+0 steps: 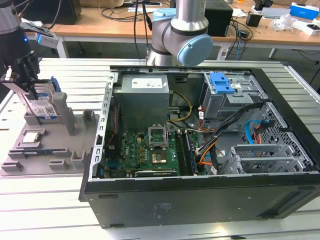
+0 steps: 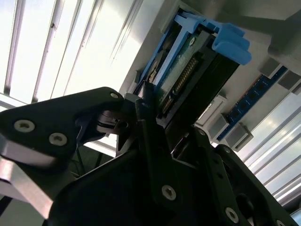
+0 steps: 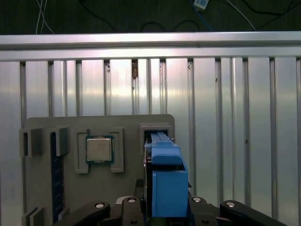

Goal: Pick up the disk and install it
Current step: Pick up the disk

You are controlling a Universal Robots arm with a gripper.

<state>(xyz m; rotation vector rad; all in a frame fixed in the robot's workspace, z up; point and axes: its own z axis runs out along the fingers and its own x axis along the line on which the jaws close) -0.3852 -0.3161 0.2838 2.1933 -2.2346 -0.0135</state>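
Disk (image 3: 166, 181) stands on edge in a slot of the grey tray (image 3: 94, 125), a blue frame round its edges; the hand (image 1: 26, 86) is closed on it, black fingers (image 2: 146, 117) pressed against its two flat sides; just beside the slot a square silver chip (image 3: 99, 149) lies in its own recess; the tray rests on the ribbed metal surface (image 3: 244, 132); farther off, toward the exterior view's right, sits the open computer case (image 1: 200, 200).
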